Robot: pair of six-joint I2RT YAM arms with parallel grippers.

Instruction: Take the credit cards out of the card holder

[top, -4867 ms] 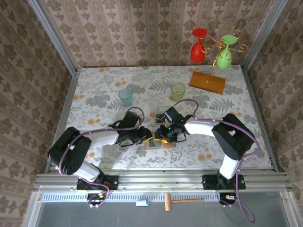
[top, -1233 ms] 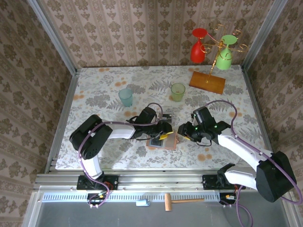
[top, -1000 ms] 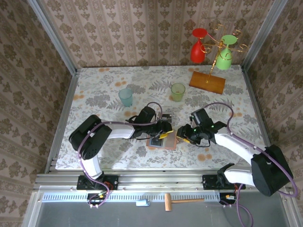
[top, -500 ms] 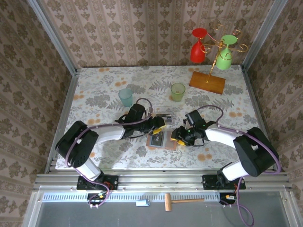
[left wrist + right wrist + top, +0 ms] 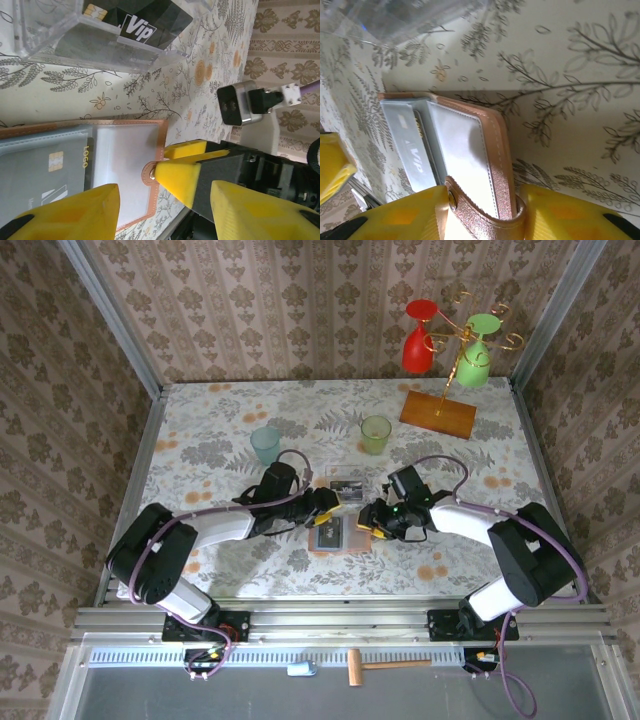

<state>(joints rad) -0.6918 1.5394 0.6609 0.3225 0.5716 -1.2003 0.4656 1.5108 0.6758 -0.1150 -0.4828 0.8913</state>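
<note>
— Arms?
— Both reach low over the bench (image 5: 200, 440), nearly meeting. My left claw (image 5: 328, 502) hangs open, empty; my right claw (image 5: 482, 197) is part open around the card holder's strap (image 5: 475, 220).
— Cards?
— One credit card (image 5: 45, 172) beneath my left claw, half sleeved. Holder lies open, long axis pointing at my right claw.

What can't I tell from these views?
Number of credit cards in the card holder: left wrist view, stacked, cut by the left edge.
Whether the right hand grips it: right wrist view, bottom edge cuts off the contact.
Clear tray contents: left wrist view, top edge crops them.
</note>
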